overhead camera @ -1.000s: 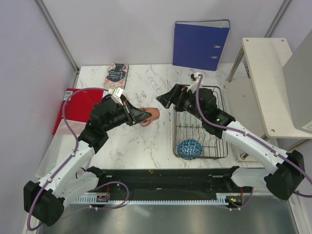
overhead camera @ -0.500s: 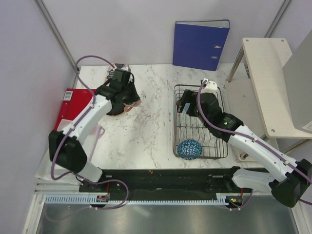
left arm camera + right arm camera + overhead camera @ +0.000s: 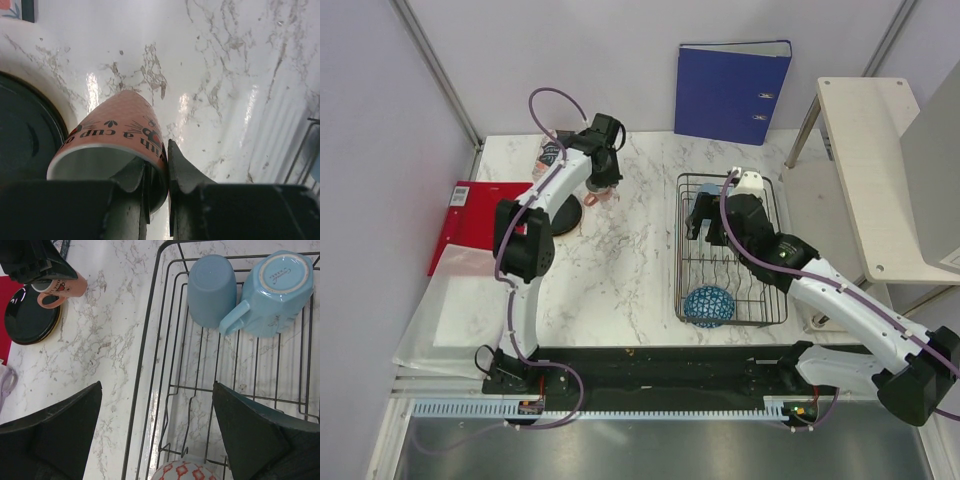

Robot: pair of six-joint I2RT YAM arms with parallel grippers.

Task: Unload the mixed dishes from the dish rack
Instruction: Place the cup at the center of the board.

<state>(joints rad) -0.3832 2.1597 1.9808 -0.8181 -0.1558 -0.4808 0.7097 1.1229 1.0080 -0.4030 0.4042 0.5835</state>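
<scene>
Inside, the dish rack (image 3: 150, 315) holds two upturned blue mugs (image 3: 211, 290).

Left fingers (image 3: 604, 180) hold salmon cup (image 3: 603, 196); net bowl (image 3: 707, 305) in rack (image 3: 678, 250).

black dish (image 3: 25, 135) cut by left edge | salmon cup (image 3: 120, 120) lettering part-hidden (left gripper (image 3: 157, 159) over rim)

Bare marble is lying open between the left rim of the dish rack (image 3: 145, 340) and the black dish (image 3: 27, 320) at frame left, where the left gripper (image 3: 157, 160) is pinching the salmon-orange cup (image 3: 62, 287), while blue mugs (image 3: 211, 290) are crowding the rack's upper end and the net-patterned bowl (image 3: 182, 471) its bottom, leaving the middle grid free.
</scene>
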